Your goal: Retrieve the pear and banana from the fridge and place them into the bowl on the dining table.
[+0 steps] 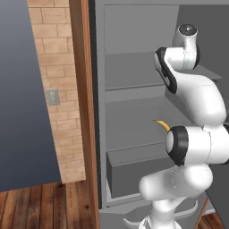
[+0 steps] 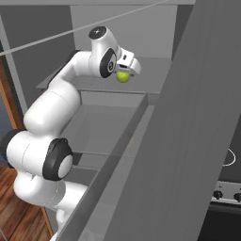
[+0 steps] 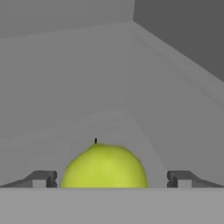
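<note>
Grey fridge [image 1: 134,112] interior, door open, shelves bare-walled. Pear [image 3: 103,166] on upper shelf, between fingers of gripper [image 3: 111,179], spread wide, apart from both. Banana [image 1: 163,125] one shelf lower, partly hidden behind arm.

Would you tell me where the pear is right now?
The pear sits between the open gripper fingers, over a fridge shelf; the right base view shows it under the hand.

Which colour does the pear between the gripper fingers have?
The pear is yellow-green, with a tiny dark stem; the hand view shows it best.

Brick wall [image 1: 56,67]; wooden floor [image 1: 44,205]
</note>
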Available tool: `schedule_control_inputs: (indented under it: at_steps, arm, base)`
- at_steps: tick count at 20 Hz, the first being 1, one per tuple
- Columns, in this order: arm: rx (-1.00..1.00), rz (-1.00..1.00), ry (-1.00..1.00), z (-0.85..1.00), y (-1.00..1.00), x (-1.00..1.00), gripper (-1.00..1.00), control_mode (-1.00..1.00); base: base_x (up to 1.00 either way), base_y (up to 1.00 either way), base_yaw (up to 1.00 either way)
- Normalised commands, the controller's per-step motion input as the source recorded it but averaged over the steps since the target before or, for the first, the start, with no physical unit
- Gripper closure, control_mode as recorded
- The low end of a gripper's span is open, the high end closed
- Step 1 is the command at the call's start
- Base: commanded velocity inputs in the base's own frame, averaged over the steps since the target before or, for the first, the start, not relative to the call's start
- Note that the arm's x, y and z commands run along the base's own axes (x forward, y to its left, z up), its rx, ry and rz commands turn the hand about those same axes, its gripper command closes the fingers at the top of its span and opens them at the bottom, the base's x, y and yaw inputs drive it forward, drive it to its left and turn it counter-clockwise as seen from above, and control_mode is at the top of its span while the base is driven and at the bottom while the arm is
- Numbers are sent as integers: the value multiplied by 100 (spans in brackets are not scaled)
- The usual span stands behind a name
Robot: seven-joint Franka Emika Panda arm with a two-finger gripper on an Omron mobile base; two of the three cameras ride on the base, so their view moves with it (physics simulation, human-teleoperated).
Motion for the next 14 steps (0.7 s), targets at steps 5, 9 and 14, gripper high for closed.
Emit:
schedule_control_inputs:
  at_steps: [5,9,14]
  arm:
    - [0,0,5,-19,0,0,-100,-100]
    - [0,0,4,-19,0,0,-100,-100]
    - [0,-1,2,-23,0,0,-100,-100]
  base:
    - [0,0,0]
    - [0,0,0]
    - [0,0,0]
